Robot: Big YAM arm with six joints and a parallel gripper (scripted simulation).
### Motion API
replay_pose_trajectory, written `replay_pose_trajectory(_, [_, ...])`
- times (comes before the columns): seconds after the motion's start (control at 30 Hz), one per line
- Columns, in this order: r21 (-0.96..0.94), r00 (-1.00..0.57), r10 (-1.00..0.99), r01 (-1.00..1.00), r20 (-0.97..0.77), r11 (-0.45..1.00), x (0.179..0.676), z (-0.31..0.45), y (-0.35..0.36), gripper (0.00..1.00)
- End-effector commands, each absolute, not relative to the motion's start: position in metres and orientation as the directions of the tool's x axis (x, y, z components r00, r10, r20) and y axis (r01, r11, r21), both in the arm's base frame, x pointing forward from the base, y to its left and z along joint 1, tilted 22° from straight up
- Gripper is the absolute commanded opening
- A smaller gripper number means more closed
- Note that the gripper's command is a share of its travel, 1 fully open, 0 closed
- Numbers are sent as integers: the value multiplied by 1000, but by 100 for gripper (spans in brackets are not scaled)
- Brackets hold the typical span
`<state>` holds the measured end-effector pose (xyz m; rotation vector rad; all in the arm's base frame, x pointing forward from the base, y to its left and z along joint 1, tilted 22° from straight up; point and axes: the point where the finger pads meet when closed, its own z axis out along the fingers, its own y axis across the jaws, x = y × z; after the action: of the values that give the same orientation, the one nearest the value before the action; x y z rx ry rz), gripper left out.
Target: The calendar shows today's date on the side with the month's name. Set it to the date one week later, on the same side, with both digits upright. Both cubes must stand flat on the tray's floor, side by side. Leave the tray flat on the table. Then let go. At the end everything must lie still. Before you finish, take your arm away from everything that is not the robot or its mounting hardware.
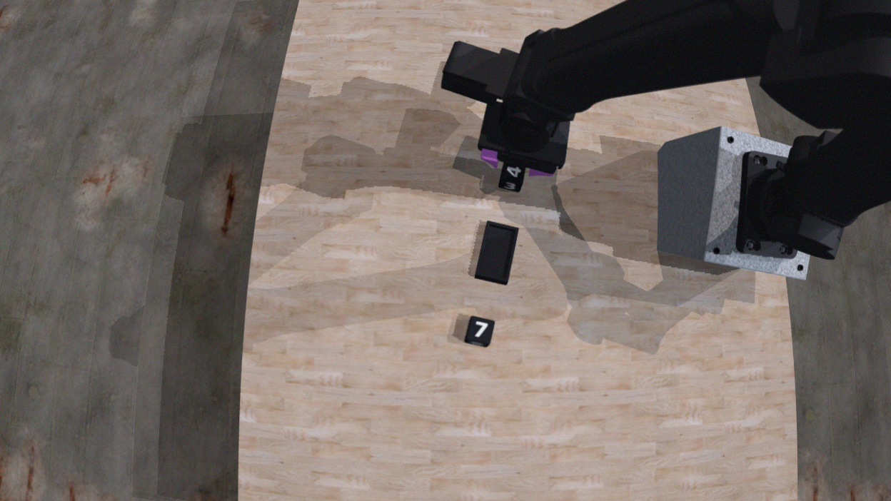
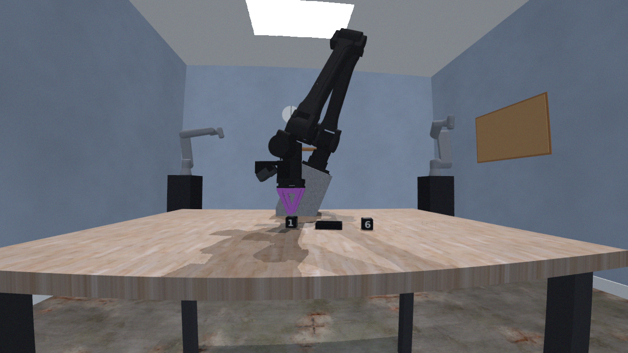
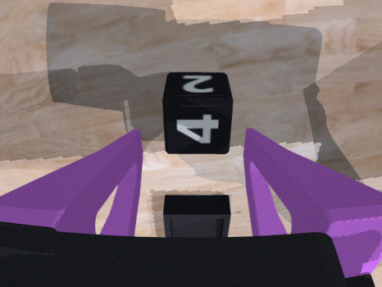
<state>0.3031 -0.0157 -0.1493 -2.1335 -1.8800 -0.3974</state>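
The gripper (image 1: 512, 167) hangs right over the cube (image 1: 511, 176) with 4 on top, purple fingers half spread either side of it, gripping nothing. That cube stands on the table (image 1: 386, 398) just beyond one end of the tray (image 1: 496, 252); the 7 cube (image 1: 479, 330) sits off the opposite end.

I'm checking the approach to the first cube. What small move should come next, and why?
Probably lower a little further: the gripper is open, its purple fingers straddle the cube showing 4 without touching, and that cube sits on the table, outside the tray.
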Motion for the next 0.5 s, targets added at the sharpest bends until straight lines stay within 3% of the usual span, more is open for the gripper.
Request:
replay_pose_trajectory(0.0, [-28, 134, 916, 991, 377, -133, 301, -153, -13, 45])
replay_pose_trajectory(0.47, [-28, 134, 916, 991, 377, -133, 301, -152, -13, 45])
